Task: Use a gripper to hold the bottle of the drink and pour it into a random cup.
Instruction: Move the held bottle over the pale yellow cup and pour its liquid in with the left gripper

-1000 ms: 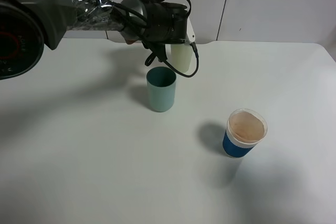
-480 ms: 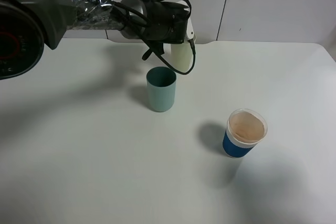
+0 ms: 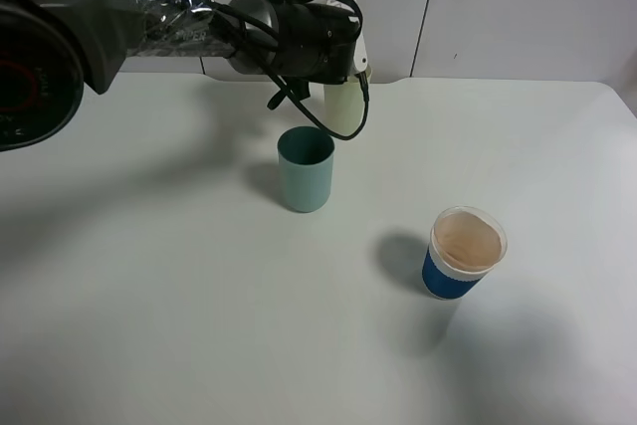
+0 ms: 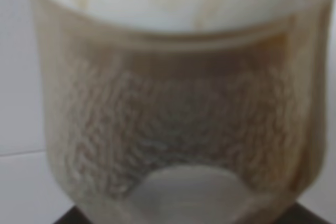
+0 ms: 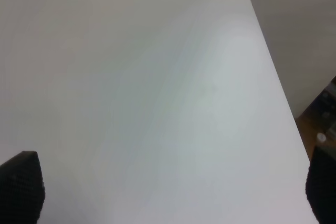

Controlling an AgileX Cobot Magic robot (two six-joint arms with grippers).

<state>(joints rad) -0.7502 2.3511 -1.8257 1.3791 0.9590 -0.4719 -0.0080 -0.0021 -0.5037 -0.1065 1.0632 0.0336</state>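
Note:
My left gripper [image 3: 311, 45], a black mass with a white boxy part and a looping cable, hangs over the back of the table. Its fingers are hidden. The pale yellow-green cup [image 3: 345, 109] stands just under and behind it, upright. In the left wrist view the bottle [image 4: 173, 103] fills the frame, blurred and very close. The bottle is held in my left gripper. My right gripper [image 5: 170, 192] is open and empty over bare table, and it is out of the exterior high view.
A teal-green tumbler [image 3: 306, 171] stands just in front of the left gripper. A blue cup with a white rim [image 3: 466, 254] stands at the front right. The white table [image 3: 149, 296] ends at a right edge [image 5: 273, 77].
My left gripper has turned and risen slightly, lifting the cable loop away from the teal tumbler. A pink patch under the arm a second ago no longer shows.

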